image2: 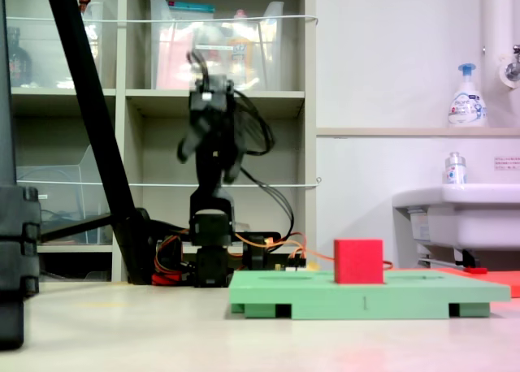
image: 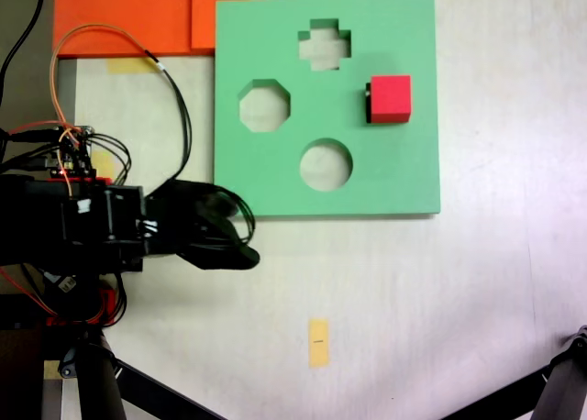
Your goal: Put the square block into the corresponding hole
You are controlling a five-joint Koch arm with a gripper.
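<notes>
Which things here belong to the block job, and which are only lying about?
For the job: square block, sitting at the square hole of the green board; gripper.

Lying about: yellow paper, orange sheets, soap bottle.

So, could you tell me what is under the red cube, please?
The red cube stands on the green board, with a dark sliver of the square hole showing beside it; the rest is covered.

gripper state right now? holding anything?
Gripper: holding nothing, folded back off the green board; open or shut cannot be told. Red cube stands free on the board.
</notes>
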